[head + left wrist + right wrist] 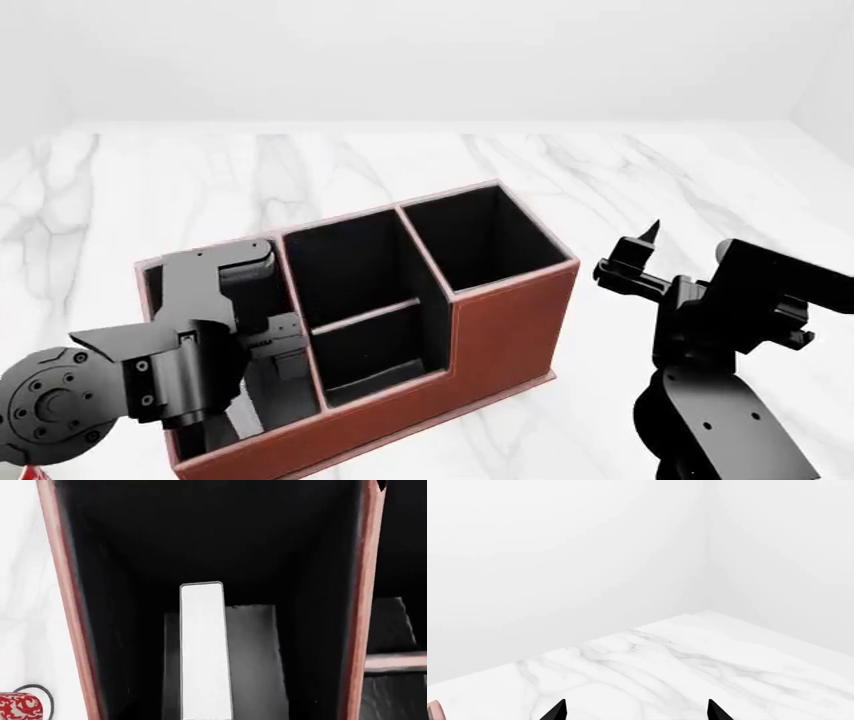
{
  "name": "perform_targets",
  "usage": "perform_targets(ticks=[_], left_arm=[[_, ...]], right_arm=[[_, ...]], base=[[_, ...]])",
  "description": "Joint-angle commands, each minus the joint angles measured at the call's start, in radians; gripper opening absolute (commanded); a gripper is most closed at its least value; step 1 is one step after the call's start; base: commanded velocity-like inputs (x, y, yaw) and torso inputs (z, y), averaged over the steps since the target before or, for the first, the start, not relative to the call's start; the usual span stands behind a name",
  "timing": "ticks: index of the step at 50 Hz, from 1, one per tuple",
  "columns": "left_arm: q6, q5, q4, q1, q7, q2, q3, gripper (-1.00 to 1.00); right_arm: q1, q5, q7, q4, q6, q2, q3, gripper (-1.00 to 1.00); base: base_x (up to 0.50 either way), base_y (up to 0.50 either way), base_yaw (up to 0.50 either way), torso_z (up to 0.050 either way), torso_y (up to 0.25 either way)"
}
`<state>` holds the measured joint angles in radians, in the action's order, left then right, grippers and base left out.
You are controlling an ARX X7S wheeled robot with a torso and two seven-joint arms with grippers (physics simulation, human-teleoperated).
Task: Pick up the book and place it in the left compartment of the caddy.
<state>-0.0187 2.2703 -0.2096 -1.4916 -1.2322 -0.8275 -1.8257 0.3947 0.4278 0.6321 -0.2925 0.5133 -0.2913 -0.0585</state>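
Book [203,650] stands released by the left end effector [274,345] reaching down inside the left compartment [200,540]; right end effector [635,711] spread wide.

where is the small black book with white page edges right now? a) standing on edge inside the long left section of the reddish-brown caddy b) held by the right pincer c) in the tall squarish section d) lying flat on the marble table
a: the left wrist view shows the small black book with its white page edges up, between the black-lined walls of the reddish-brown caddy's long left section.
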Motion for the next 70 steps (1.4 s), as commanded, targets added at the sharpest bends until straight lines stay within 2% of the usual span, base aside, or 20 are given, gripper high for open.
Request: perform_targets(ticks=[1, 6, 11, 16, 22, 25, 29, 31, 32, 33, 34, 35, 36, 42, 43, 54, 70], left_arm=[[-0.027, 0.010, -0.039, -0.058, -0.051, -0.016, 0.014, 1.00], [-0.127, 0.083, -0.106, -0.226, -0.138, -0.043, 0.065, 1.00], [-0.179, 0.138, -0.145, -0.339, -0.186, -0.057, 0.111, 1.00], [-0.253, 0.255, -0.190, -0.503, -0.259, -0.068, 0.181, 1.00], [-0.255, 0.284, -0.213, -0.556, -0.274, -0.069, 0.207, 1.00], [-0.234, 0.221, -0.231, -0.531, -0.248, -0.076, 0.200, 1.00], [-0.186, -0.025, -0.299, -0.486, -0.225, -0.093, 0.182, 1.00], [-0.152, -0.046, -0.313, -0.464, -0.215, -0.101, 0.187, 1.00], [-0.154, -0.196, -0.324, -0.480, -0.218, -0.111, 0.183, 1.00], [-0.166, -0.259, -0.325, -0.482, -0.201, -0.112, 0.180, 1.00], [-0.179, -0.256, -0.324, -0.479, -0.152, -0.109, 0.180, 1.00], [-0.118, -0.325, -0.334, -0.462, -0.174, -0.125, 0.198, 1.00], [-0.124, -0.388, -0.334, -0.474, -0.202, -0.125, 0.194, 1.00], [-0.164, -0.658, -0.292, -0.476, -0.207, -0.089, 0.155, 1.00], [-0.141, -0.737, -0.274, -0.457, -0.170, -0.079, 0.149, 1.00], [-0.149, -0.801, -0.195, -0.410, -0.141, -0.029, 0.118, 1.00], [-0.157, -0.849, -0.177, -0.392, -0.122, -0.016, 0.108, 1.00]], right_arm=[[-0.002, 0.002, 0.003, -0.002, -0.001, -0.002, -0.004, 1.00], [-0.003, 0.003, 0.004, -0.004, -0.001, -0.003, -0.006, 1.00], [-0.004, 0.005, 0.006, -0.005, 0.000, -0.004, -0.007, 1.00], [-0.004, 0.008, 0.008, -0.009, 0.001, -0.006, -0.006, 1.00], [-0.004, 0.009, 0.008, -0.008, 0.001, -0.005, -0.010, 1.00], [-0.003, 0.014, 0.006, -0.009, 0.002, -0.005, -0.010, 1.00], [0.009, 0.038, -0.008, -0.038, 0.021, -0.010, -0.016, 1.00], [0.026, 0.041, -0.011, -0.065, 0.036, -0.017, -0.027, 1.00], [0.104, 0.071, -0.005, -0.169, 0.112, -0.035, -0.045, 1.00], [0.137, 0.102, -0.005, -0.202, 0.148, -0.037, -0.041, 1.00], [0.221, 0.123, 0.007, -0.271, 0.203, -0.045, -0.052, 1.00], [0.258, 0.156, 0.008, -0.293, 0.237, -0.042, -0.045, 1.00], [0.311, 0.218, -0.012, -0.318, 0.282, -0.043, -0.039, 1.00], [0.496, 0.206, -0.010, -0.342, 0.294, -0.017, -0.085, 1.00], [0.522, 0.192, -0.024, -0.338, 0.282, -0.017, -0.107, 1.00], [0.637, 0.191, -0.037, -0.337, 0.261, 0.005, -0.119, 1.00], [0.602, 0.154, -0.041, -0.380, 0.173, 0.004, -0.125, 1.00]], base=[[0.00, 0.00, 0.00, 0.000, 0.000], [0.00, 0.00, 0.00, 0.000, 0.000], [0.00, 0.00, 0.00, 0.000, 0.000], [0.00, 0.00, 0.00, 0.000, 0.000], [0.00, 0.00, 0.00, 0.000, 0.000], [0.00, 0.00, 0.00, 0.000, 0.000], [0.00, 0.00, 0.00, 0.000, 0.000], [0.00, 0.00, 0.00, 0.000, 0.000], [0.00, 0.00, 0.00, 0.000, 0.000], [0.00, 0.00, 0.00, 0.000, 0.000], [0.00, 0.00, 0.00, 0.000, 0.000], [0.00, 0.00, 0.00, 0.000, 0.000], [0.00, 0.00, 0.00, 0.000, 0.000], [0.00, 0.00, 0.00, 0.000, 0.000], [0.00, 0.00, 0.00, 0.000, 0.000], [0.00, 0.00, 0.00, 0.000, 0.000], [0.00, 0.00, 0.00, 0.000, 0.000]])
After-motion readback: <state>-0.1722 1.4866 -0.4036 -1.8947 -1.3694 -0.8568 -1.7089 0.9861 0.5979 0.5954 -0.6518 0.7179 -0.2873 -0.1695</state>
